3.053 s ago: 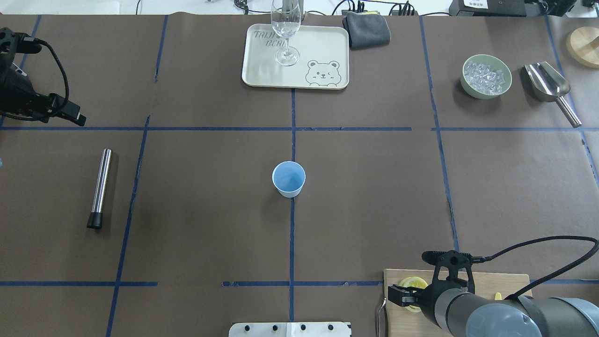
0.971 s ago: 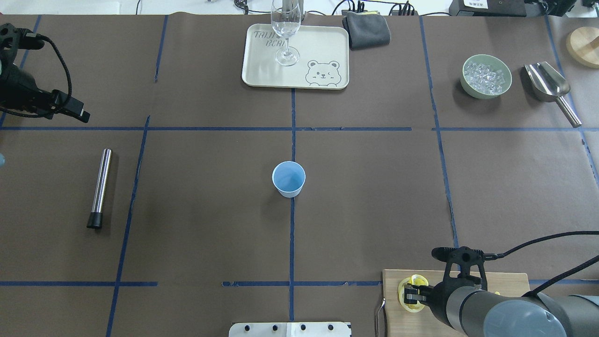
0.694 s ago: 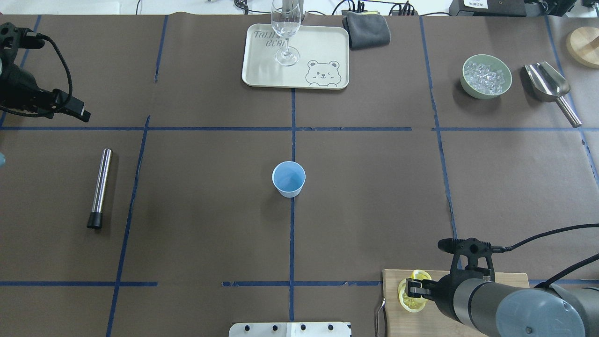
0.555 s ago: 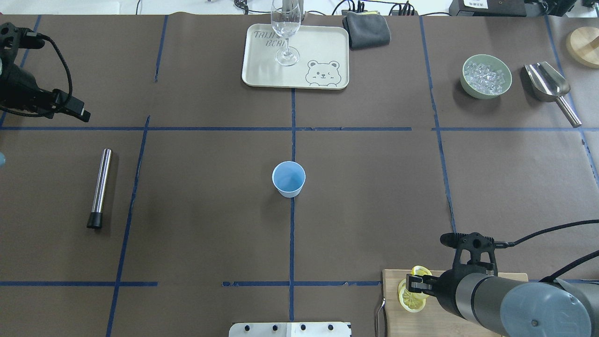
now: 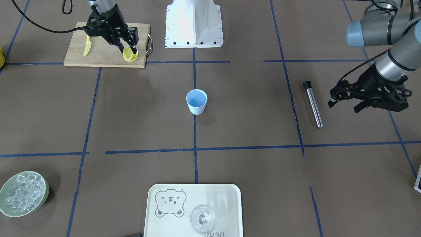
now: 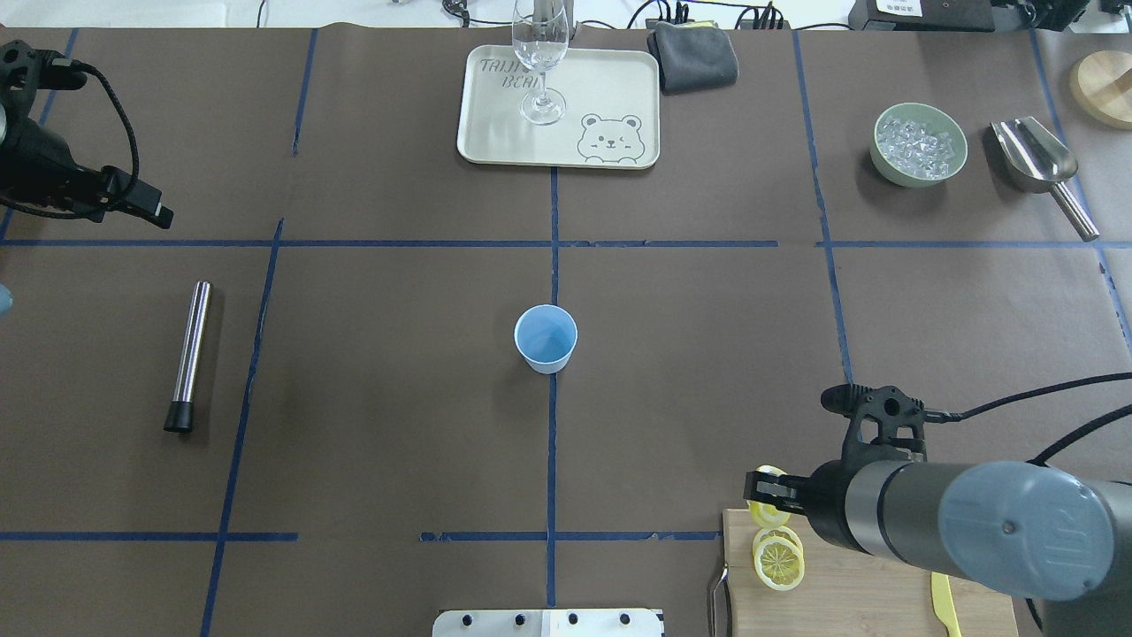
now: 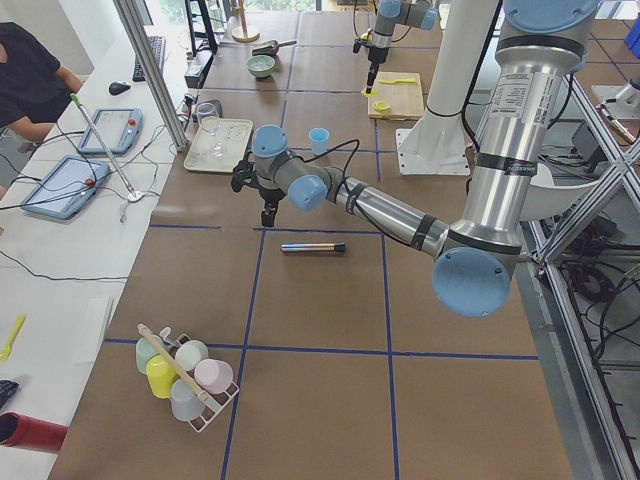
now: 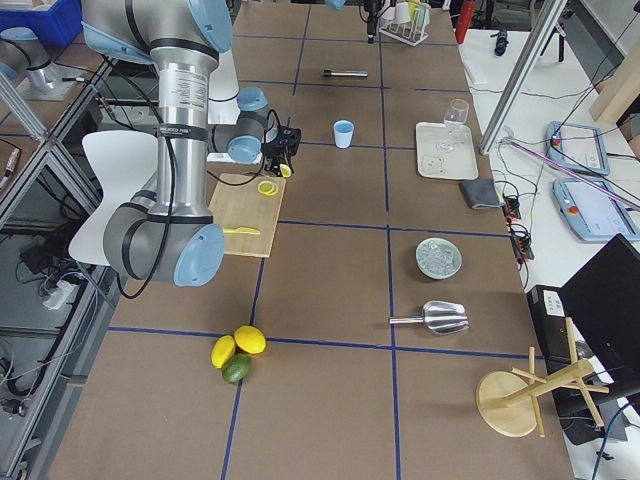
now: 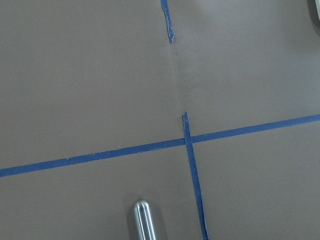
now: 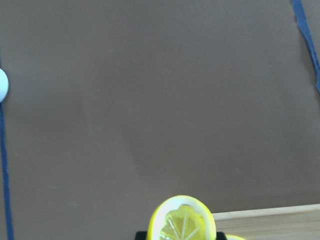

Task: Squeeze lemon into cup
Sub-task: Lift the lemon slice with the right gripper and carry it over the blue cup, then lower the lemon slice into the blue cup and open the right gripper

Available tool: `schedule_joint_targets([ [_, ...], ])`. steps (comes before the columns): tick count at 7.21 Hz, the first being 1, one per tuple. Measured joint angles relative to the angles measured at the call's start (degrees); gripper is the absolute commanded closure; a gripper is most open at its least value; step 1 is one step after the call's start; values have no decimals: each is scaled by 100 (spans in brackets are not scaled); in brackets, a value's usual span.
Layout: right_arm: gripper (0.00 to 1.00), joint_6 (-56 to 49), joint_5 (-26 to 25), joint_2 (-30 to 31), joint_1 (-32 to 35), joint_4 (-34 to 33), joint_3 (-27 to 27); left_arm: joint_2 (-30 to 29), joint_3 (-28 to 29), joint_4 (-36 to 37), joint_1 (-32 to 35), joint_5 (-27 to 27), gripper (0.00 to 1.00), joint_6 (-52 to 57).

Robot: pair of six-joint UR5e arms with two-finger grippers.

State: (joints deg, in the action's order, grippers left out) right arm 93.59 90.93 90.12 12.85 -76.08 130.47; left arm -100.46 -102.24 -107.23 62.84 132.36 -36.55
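Observation:
The light-blue cup (image 6: 546,338) stands upright mid-table, also in the front view (image 5: 196,101). My right gripper (image 6: 762,497) is shut on a lemon slice (image 6: 766,511), held on edge just past the far left corner of the wooden cutting board (image 6: 867,602). The right wrist view shows that slice (image 10: 183,222) between the fingers, with the cup's rim (image 10: 2,85) at its left edge. More lemon slices (image 6: 778,559) lie on the board. My left gripper (image 5: 343,106) hovers open and empty at the table's far left.
A steel muddler (image 6: 190,354) lies near the left gripper. A yellow knife (image 6: 944,606) lies on the board. At the far side are a tray (image 6: 610,88) with a wine glass (image 6: 539,53), a grey cloth (image 6: 694,55), an ice bowl (image 6: 918,146) and a scoop (image 6: 1035,159).
My right gripper closed on a lemon slice on the board, lifted it and carried it forward off the board's far edge. The left arm barely moved.

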Motion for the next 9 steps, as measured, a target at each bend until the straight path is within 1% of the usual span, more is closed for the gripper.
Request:
schedule_joint_targets([
  [1,47,-22,91,-635,154,-692,-46,-23,22,0,0,0,0,1],
  [2,47,-85,162,-1540,331,-1595,-228,-41,44,0,0,0,0,7],
  [3,47,-200,189,-2349,493,-2256,-540,-50,59,0,0,0,0,12],
  [4,47,-337,195,-2883,636,-2539,-898,-59,67,0,0,0,0,15],
  [6,47,-513,197,-3677,835,-2625,-1705,-73,83,0,0,0,0,19],
  [7,47,-529,197,-3987,887,-2511,-2116,-87,105,0,0,0,0,27],
  [8,47,-527,197,-4208,910,-2342,-2465,-107,136,0,0,0,0,40],
  [9,43,-525,197,-4379,934,-2209,-2734,-126,162,0,0,0,0,52],
])
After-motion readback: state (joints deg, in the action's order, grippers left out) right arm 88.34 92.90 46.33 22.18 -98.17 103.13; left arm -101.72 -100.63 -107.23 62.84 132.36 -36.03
